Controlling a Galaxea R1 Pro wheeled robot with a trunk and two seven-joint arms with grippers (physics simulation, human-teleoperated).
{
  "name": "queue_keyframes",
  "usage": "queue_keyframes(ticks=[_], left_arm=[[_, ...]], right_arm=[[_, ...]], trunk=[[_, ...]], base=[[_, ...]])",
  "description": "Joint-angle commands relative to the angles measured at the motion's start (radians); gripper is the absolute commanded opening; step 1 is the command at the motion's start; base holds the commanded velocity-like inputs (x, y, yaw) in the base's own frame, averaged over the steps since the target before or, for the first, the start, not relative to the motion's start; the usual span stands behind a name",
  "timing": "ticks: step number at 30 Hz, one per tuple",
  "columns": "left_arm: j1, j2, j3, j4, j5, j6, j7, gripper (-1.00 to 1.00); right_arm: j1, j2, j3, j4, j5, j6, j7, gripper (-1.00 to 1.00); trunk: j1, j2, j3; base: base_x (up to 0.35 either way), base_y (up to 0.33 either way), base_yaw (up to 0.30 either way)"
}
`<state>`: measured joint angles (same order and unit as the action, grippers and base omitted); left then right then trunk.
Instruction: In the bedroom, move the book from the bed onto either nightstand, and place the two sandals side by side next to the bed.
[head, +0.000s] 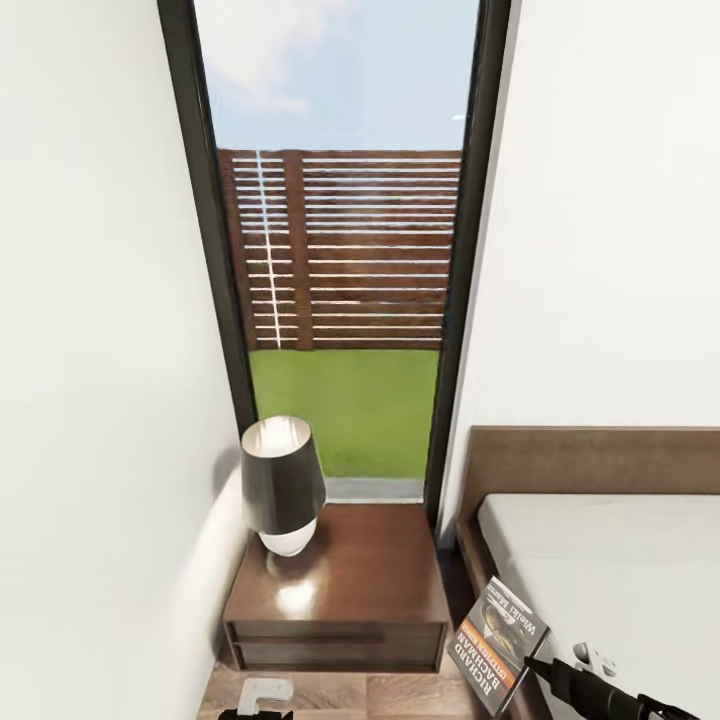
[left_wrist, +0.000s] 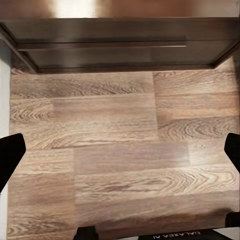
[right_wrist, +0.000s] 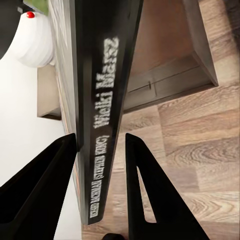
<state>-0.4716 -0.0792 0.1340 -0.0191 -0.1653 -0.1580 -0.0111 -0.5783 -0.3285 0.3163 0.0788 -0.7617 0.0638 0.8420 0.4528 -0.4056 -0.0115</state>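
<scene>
One book (right_wrist: 102, 100) | clamped spine-on between right jaws | beside nightstand (head: 360, 580) | left jaws spread.

Glossy wood nightstand (head: 350, 590) — wood-plank floor (left_wrist: 120, 150)

I see the book (head: 497, 643) with a dark pictured cover, orange band and white lettering. The nightstand (head: 340, 590) is glossy dark brown, its lamp (head: 281, 487) black-shaded over white. My floor (left_wrist: 120, 150) is light wood-grain plank.
</scene>
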Motion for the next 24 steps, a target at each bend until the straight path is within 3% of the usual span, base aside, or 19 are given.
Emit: queue_keyframes(ticks=[1,8,18,24], left_arm=[[-0.001,0.0,0.009,0.001,-0.01,-0.003,-0.001,1.0],[-0.001,0.0,0.009,0.001,-0.01,-0.004,-0.001,1.0],[-0.001,0.001,0.009,0.001,-0.01,-0.003,-0.001,1.0],[-0.001,0.001,0.009,0.001,-0.009,-0.003,-0.001,1.0]], right_arm=[[-0.002,0.0,0.001,0.003,-0.011,0.007,0.005,-1.0],[-0.002,0.0,0.001,0.003,-0.011,0.007,0.005,-1.0],[-0.002,0.0,0.001,0.003,-0.011,0.007,0.005,-1.0],[-0.002,0.0,0.001,0.003,-0.011,0.007,0.005,-1.0]], trunk=[[0.001,-0.001,-0.001],[0.001,-0.001,-0.001],[0.001,-0.001,-0.001],[0.001,-0.001,-0.001]], base=[[0.291,0.0,0.0],[0.28,0.0,0.0],[0.049,0.0,0.0],[0.266,0.0,0.0]])
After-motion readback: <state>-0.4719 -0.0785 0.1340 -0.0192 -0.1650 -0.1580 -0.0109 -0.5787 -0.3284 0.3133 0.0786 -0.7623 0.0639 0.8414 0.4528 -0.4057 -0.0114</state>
